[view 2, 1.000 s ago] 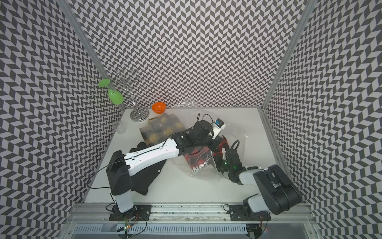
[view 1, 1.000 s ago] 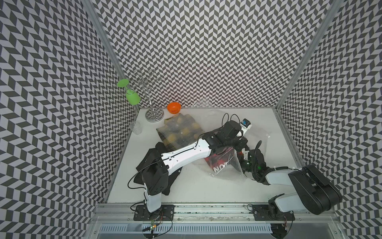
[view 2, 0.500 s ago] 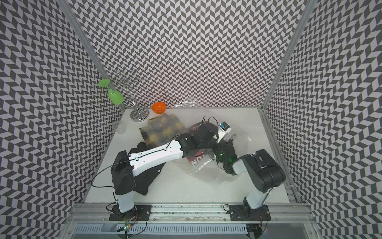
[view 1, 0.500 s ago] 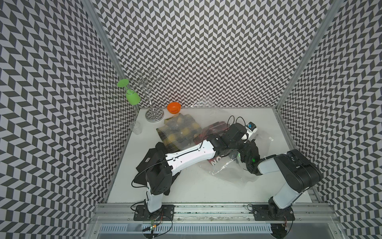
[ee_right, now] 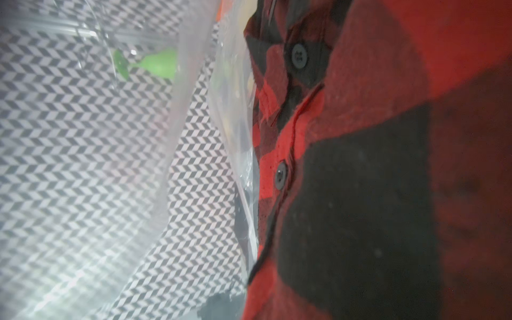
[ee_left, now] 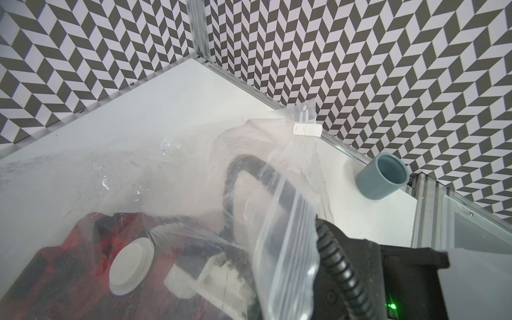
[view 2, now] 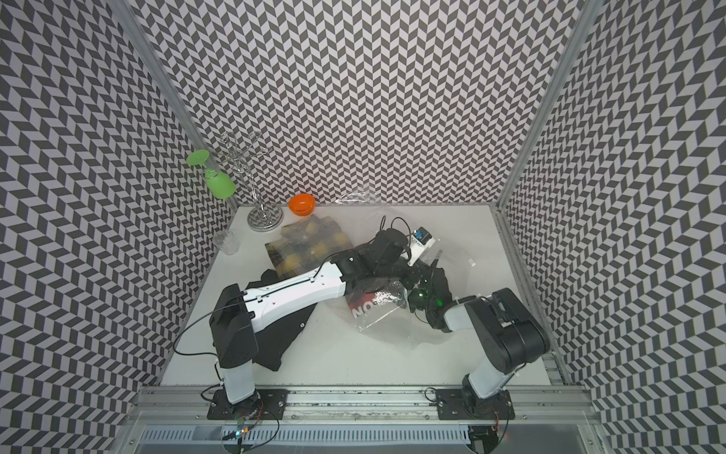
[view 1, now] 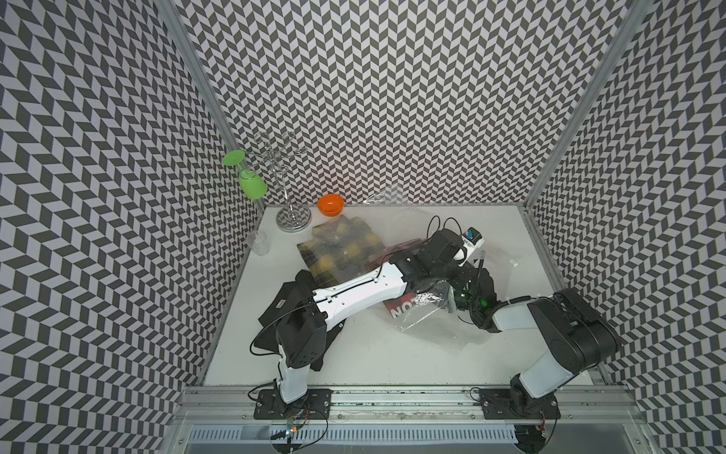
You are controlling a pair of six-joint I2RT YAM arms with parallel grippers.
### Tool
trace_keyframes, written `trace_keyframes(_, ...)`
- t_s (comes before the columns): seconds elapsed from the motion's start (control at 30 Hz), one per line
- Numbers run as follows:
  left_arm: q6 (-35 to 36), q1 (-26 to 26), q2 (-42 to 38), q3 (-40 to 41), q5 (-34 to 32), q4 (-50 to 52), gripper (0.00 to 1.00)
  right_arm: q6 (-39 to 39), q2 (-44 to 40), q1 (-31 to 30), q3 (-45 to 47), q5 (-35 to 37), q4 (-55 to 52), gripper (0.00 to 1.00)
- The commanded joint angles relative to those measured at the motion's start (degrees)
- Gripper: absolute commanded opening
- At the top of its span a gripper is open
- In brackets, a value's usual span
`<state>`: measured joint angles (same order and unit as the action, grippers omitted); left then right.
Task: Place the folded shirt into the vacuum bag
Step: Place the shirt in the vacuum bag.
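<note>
The folded shirt, red and black check with white lettering, lies mid-table inside the clear, crinkly vacuum bag. My left gripper reaches across from the left. It is shut on the bag's zip edge, holding it up over the shirt. The bag's round white valve rests on the shirt, and its white slider is farther off. My right gripper is at the bag's mouth. The shirt fills its wrist view and hides the fingers, which look shut on the cloth.
A yellow-and-black check garment in plastic lies behind the left arm, with a black garment under it. An orange bowl, a glass rack with a green glass and a clear cup stand at the back left. A grey-blue cup is near the right wall.
The right arm has swung from the front towards the back into the bag's mouth, and its jaws have closed. The left gripper has held the bag edge almost in place, and the shirt sits lower and deeper.
</note>
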<state>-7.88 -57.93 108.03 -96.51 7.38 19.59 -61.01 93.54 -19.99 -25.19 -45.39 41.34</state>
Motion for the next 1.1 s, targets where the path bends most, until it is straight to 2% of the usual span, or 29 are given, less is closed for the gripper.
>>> trace_keyframes(0.0, 1.0, 0.5, -0.1, 1.1, 0.6, -0.9, 0.00, 3.9, -2.6, 0.9, -0.8, -9.0, 0.7, 0.08)
trace_keyframes(0.1, 1.0, 0.7, -0.1, 1.4, 0.6, -1.3, 0.00, 11.1, -4.2, 0.9, -3.2, -11.9, -8.5, 0.08)
trace_keyframes(0.23, 1.1, 1.0, -0.1, 1.2, 0.7, -1.4, 0.00, 19.3, -7.5, 1.4, -4.9, -12.2, -20.4, 0.07)
trace_keyframes(0.33, 0.9, 1.1, 0.1, 1.1, 1.1, -1.6, 0.00, 21.1, -9.2, 3.1, -4.3, -9.0, -24.3, 0.06)
trace_keyframes(0.43, 0.5, 0.9, 0.5, 0.4, 1.7, -1.6, 0.00, 22.0, -7.6, 6.0, -4.6, -5.9, -27.4, 0.05)
trace_keyframes(0.47, 0.4, 0.7, 0.4, 0.3, 1.8, -1.5, 0.00, 21.4, -7.0, 6.8, -4.0, -4.9, -26.8, 0.08)
trace_keyframes(0.53, 0.5, 0.5, 0.4, 0.3, 1.9, -1.5, 0.00, 18.7, -6.5, 7.2, -2.7, -4.8, -23.9, 0.29)
trace_keyframes(0.6, 0.5, 0.5, 0.3, 0.5, 1.6, -0.9, 0.03, 15.2, -8.5, 7.2, -0.6, -4.7, -20.5, 0.45)
trace_keyframes(0.7, 0.4, 0.7, -0.7, 1.7, 1.2, -1.0, 0.09, 14.7, -14.5, 7.5, 0.3, -1.3, -24.6, 0.57)
trace_keyframes(0.87, -0.5, 1.6, -1.6, 3.8, 0.9, -2.8, 0.03, 12.7, -27.3, 7.6, 2.1, 4.3, -32.9, 0.65)
trace_keyframes(1.07, -1.0, 3.5, -1.4, 5.3, 0.1, -3.5, 0.02, 8.7, -41.4, 7.7, 3.8, 11.9, -42.1, 0.66)
